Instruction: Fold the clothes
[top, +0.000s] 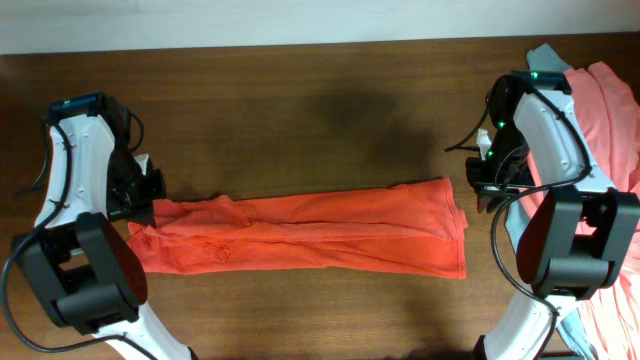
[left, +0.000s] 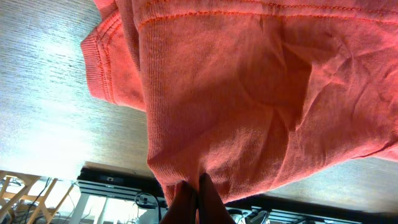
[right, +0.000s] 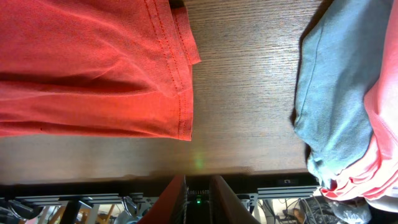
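Note:
An orange-red T-shirt (top: 320, 235) lies folded into a long strip across the middle of the table. My left gripper (top: 150, 203) is at the strip's left end, and in the left wrist view it (left: 198, 188) is shut on a pinch of the shirt's cloth (left: 249, 93). My right gripper (top: 482, 187) hovers just past the strip's right end. In the right wrist view it (right: 198, 200) stands slightly open with nothing between its fingers.
More clothes are piled at the table's right edge behind the right arm: a salmon-pink garment (top: 612, 110) on a grey-blue one (top: 545, 52). The right wrist view shows the grey-blue garment (right: 339, 81) and the salmon-pink garment (right: 380, 130) close to the right gripper. Dark wooden table (top: 300, 110).

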